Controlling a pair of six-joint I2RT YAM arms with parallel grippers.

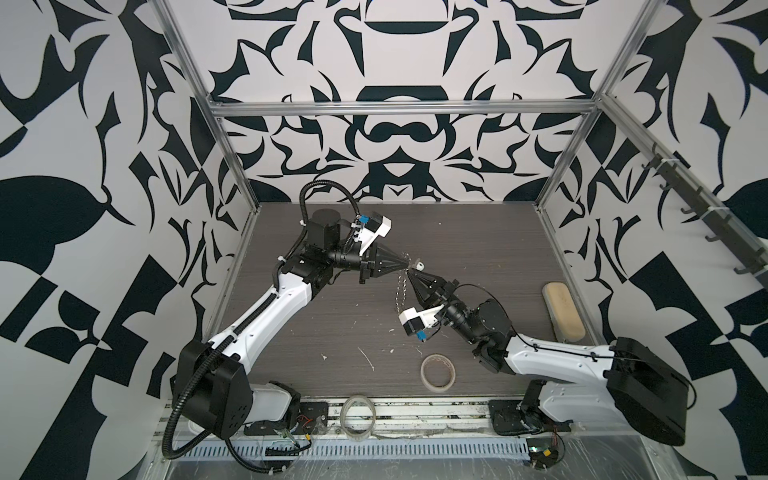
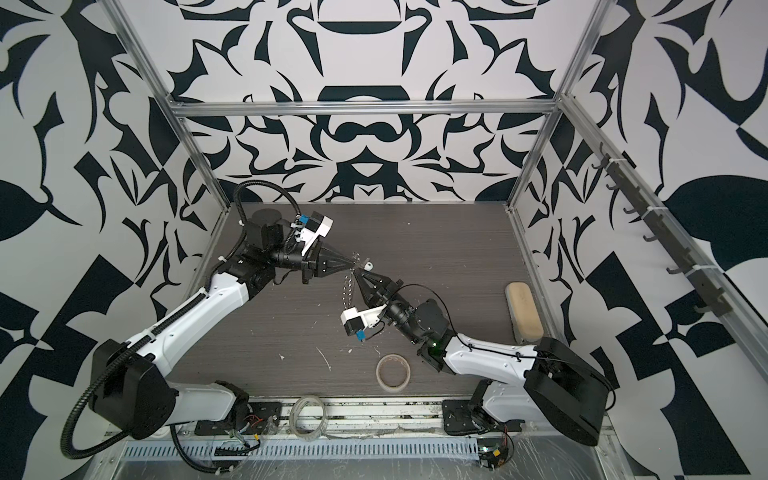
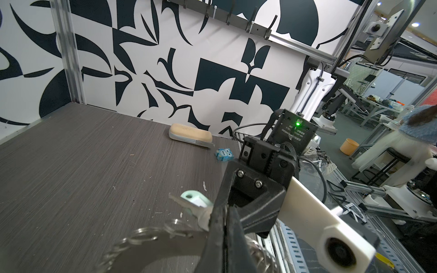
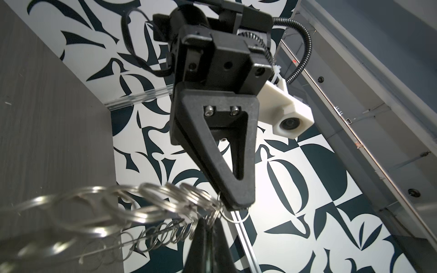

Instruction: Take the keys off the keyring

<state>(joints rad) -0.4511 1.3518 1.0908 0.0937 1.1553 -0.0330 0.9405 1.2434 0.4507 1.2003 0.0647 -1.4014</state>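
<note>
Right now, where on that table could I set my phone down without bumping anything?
Bare table between the back wall and the beige case; another patch between the left arm and the beige tape roll. Crowded mid-table: left end effector and right end effector meet at the keyring and key.

Both top views look down from high above the front edge of the table [image 1: 332, 332], facing the back wall [image 1: 395, 145], far enough off to take in the whole table. Set slightly sideways of each other, they share almost the entire scene. The left wrist camera [image 4: 289, 124] rides behind the left gripper [image 1: 404, 263] and looks low across the table toward the right wall [image 3: 189, 82], very near the key [image 3: 194, 199] and keyring [image 3: 142, 236]. The right wrist camera [image 3: 335, 248] rides behind the right gripper [image 1: 411, 273] and faces the back left corner [image 4: 109, 109], with the keyring close and blurred. Each wrist view shows the other gripper and camera. All four views share the keyring.
</note>
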